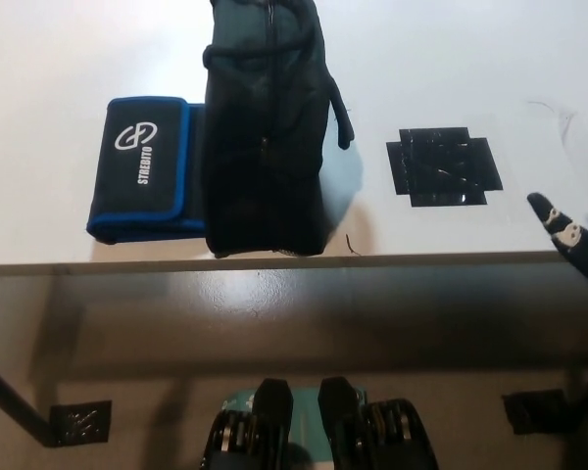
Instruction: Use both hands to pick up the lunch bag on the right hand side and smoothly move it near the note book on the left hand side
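One lunch bag [266,137] stood near the middle of the frame, reaching up past the top edge, its near end almost at the front edge of the table [451,59]. It was dark, with a zipper running along its top and a short strap hanging off its right side. Just to its left, touching it and partly tucked under it, lay one notebook [142,168], black with a blue border. Its cover carried a white round logo and the word "STREDITO", printed sideways. Both things sat close to the table's front edge, which crossed the whole frame a little below the middle.

To the right of the lunch bag, the white table surface lay open up to one patch of black tape [444,165] stuck flat in a cross-like shape, apart from the bag. Beyond the tape, the table stayed bare toward the right edge of the frame. The upper left of the frame, above the notebook, was open table too.

My right robot hand [576,245] showed only at the right edge of the frame, just at the table's front edge, well apart from the bag and holding nothing; I could not tell how its fingers were set. My left robot hand was out of the frame.
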Controlling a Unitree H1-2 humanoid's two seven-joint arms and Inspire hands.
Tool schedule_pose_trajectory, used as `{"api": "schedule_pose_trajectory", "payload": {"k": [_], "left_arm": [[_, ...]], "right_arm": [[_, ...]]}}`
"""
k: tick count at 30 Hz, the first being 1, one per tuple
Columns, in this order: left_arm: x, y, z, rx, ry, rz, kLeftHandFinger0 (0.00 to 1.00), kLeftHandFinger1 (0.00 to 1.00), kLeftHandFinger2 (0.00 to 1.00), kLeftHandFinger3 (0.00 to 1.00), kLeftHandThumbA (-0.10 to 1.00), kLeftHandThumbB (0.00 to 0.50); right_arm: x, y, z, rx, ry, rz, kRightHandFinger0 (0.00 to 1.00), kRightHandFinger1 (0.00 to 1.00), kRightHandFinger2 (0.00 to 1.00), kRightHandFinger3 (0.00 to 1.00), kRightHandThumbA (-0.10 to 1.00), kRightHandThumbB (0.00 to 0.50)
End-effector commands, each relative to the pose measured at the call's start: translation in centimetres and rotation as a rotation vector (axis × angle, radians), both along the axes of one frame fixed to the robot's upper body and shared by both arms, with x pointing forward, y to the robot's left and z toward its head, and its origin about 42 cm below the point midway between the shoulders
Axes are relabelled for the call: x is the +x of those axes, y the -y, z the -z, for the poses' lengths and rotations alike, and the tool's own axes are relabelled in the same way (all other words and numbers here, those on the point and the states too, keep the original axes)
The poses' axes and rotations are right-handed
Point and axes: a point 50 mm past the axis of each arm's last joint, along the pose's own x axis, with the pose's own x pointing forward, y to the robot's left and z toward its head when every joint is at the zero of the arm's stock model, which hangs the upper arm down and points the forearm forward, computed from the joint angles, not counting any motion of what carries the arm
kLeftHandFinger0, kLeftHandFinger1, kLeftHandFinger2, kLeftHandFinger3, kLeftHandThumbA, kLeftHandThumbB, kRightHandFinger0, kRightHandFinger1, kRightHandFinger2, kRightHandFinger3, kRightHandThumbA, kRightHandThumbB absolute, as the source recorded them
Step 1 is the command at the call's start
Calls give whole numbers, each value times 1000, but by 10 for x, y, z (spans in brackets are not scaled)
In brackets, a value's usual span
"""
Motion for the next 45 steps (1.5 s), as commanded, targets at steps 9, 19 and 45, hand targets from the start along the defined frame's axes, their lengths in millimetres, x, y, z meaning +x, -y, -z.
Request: {"api": "schedule_pose_trajectory", "payload": {"k": [9,19,45], "left_arm": [[9,-2,39,-67,-77,35,1000,1000,1000,1000,1000,412],[-4,-5,62,-107,-152,36,1000,1000,1000,1000,1000,431],[-4,-16,99,-206,-256,-21,1000,1000,1000,1000,1000,374]], "right_arm": [[10,-7,39,-35,-76,-64,1000,1000,1000,1000,1000,298],[-9,3,62,-42,-113,-51,1000,1000,1000,1000,1000,327],[-11,-1,76,-37,-163,-71,1000,1000,1000,1000,1000,310]]}}
